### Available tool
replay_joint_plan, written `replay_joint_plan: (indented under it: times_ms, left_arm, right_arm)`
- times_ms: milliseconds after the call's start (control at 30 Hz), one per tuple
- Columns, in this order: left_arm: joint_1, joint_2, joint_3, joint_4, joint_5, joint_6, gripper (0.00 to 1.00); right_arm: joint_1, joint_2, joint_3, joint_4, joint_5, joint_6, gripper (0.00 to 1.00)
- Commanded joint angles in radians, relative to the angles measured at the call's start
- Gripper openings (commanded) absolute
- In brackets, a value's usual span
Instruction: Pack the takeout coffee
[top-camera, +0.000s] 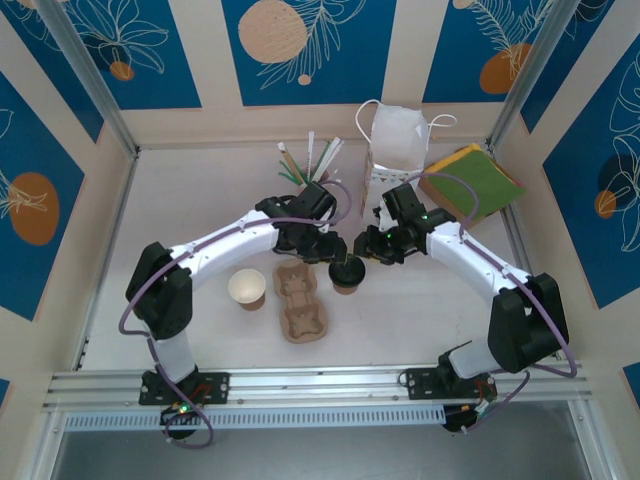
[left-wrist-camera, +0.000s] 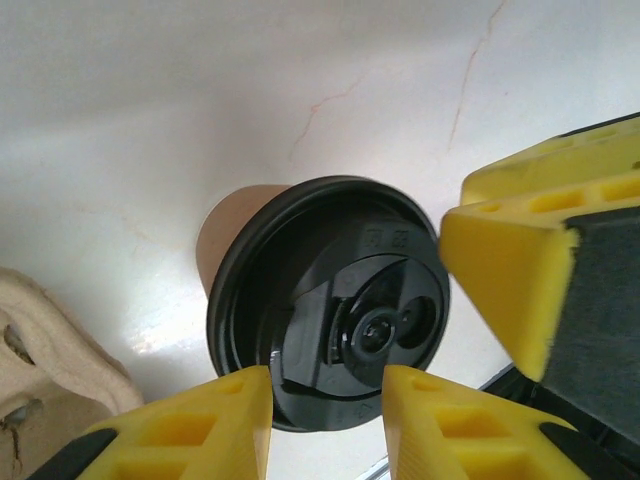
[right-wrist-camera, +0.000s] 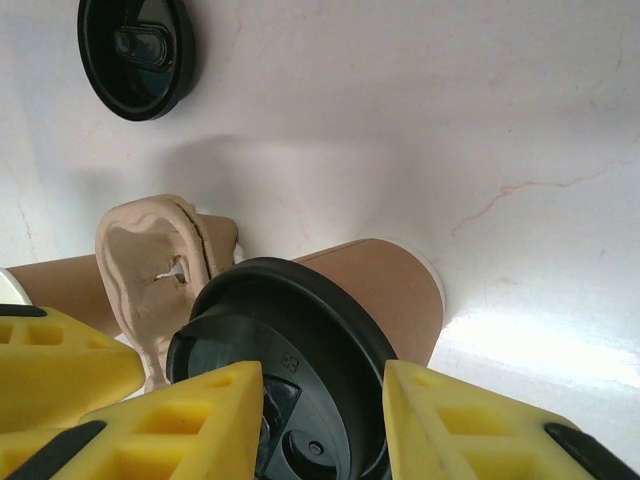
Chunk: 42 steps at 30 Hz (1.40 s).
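Observation:
The takeout coffee, a brown paper cup with a black lid, stands upright on the table just right of the pulp tray. Both arms meet over it. In the left wrist view the lidded cup lies just beyond my left gripper, whose yellow fingers stand apart over the lid's near edge, gripping nothing. My right gripper is also open, its fingers apart over the lid, with the cup wall showing beyond. From above, the left gripper and right gripper flank the cup's far side.
A lidless cup with a cream inside stands left of the tray. A loose black lid lies on the table. At the back are a white paper bag, stirrers and a green and yellow pad.

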Motion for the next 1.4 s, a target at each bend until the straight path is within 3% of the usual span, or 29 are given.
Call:
replay_joint_plan:
  times_ms: [0, 400, 833, 1367]
  left_arm:
    - [-0.002, 0.024, 0.037, -0.038, -0.024, 0.040, 0.33]
    - [0.009, 0.108, 0.112, -0.100, -0.066, 0.132, 0.29]
    - [0.008, 0.129, 0.088, -0.104, -0.071, 0.136, 0.26]
    - [-0.001, 0.125, 0.085, -0.112, -0.071, 0.135, 0.26]
  right_arm:
    - [0.009, -0.046, 0.007, -0.045, -0.003, -0.008, 0.37]
    - [0.031, -0.072, -0.057, -0.050, -0.029, 0.015, 0.36]
    - [0.045, -0.055, -0.111, -0.033, -0.021, 0.018, 0.31]
    - [0.009, -0.060, -0.067, 0.000, -0.073, 0.032, 0.34]
